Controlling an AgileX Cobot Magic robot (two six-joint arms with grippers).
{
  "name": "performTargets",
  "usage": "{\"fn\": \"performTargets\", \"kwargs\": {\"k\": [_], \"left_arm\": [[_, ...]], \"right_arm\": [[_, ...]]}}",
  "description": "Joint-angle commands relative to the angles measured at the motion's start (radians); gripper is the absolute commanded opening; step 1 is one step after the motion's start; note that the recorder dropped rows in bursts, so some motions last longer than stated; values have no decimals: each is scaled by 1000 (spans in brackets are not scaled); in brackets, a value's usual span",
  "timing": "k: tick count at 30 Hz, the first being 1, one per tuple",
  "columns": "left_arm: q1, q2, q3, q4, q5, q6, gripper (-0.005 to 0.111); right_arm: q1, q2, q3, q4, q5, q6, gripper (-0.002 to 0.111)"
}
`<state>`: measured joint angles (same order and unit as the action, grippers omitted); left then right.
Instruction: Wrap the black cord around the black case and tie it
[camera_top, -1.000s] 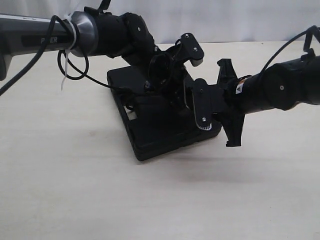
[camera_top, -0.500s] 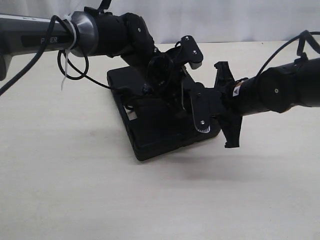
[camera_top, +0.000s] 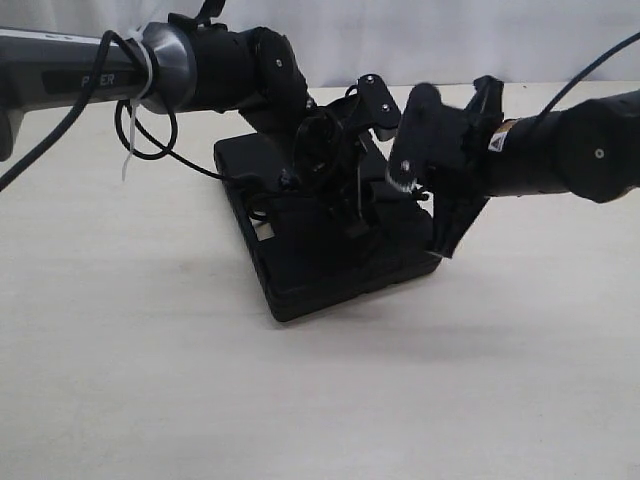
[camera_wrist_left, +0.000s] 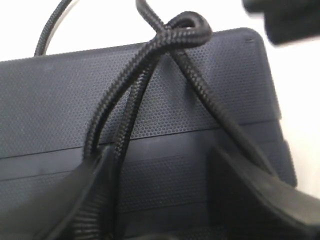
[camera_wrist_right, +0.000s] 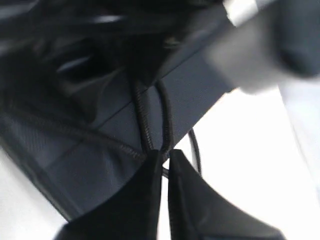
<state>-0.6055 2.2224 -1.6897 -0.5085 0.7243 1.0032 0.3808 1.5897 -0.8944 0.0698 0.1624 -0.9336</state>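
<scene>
Right tool (camera_wrist_right: 164, 159) has its fingers pressed together, clear of the black cord (camera_wrist_right: 141, 112). Two strands run down across the black case (camera_wrist_right: 197, 92) and meet beyond the fingertips. Left tool (camera_wrist_left: 162, 162) is spread and hovers just above the ribbed lid. Two strands pass against the inside of one finger and a third runs toward the other. All three cross in a half-formed knot at the lid's edge. Whether the left tool bears on any strand I cannot tell.

The step in hand looks like cinching that crossing. To do it well, I judge the right tool should grasp those two strands and draw them toward 3 o'clock, low and along the lid. The left tool should steady the opposite strands, so the crossing slides down tight rather than lifting the case, which lies at the middle of the bench (camera_top: 150, 380).

Crowding is the trouble. Both tools sit near each other over the case, the left arm entering from 9 o'clock and the right from 3. The left arm's glossy cable (camera_top: 150, 157), with its white zip tie (camera_top: 127, 150), hangs at 10 o'clock. It could be mistaken for the cord or snag.
</scene>
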Motion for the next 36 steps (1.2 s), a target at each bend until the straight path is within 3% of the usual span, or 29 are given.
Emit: {"fn": "performTargets", "kwargs": {"k": [1, 4, 8, 10, 16, 21, 26, 32, 35, 36], "left_arm": [[1, -12, 0, 2, 3, -41, 54], [1, -12, 0, 0, 8, -43, 54], [1, -12, 0, 0, 8, -43, 54], [1, -12, 0, 0, 10, -43, 54], [1, -12, 0, 0, 33, -62, 54], [1, -12, 0, 0, 43, -62, 54], [1, -12, 0, 0, 31, -62, 54], [1, -12, 0, -1, 40, -62, 54], [1, -12, 0, -4, 51, -66, 54], [1, -12, 0, -4, 53, -66, 54]], "right_arm": [[-62, -10, -112, 24, 160, 565, 5], [-106, 1, -172, 79, 336, 731, 17], [-148, 34, -169, 301, 480, 751, 39], [-148, 59, -160, 387, 496, 748, 43], [-145, 179, -158, 620, 452, 653, 42], [-145, 199, -158, 666, 340, 641, 42], [-145, 210, -158, 785, 317, 571, 42], [-145, 276, -158, 789, 303, 558, 41], [-145, 277, -158, 786, 261, 551, 28], [-145, 277, -158, 786, 259, 528, 19]]}}
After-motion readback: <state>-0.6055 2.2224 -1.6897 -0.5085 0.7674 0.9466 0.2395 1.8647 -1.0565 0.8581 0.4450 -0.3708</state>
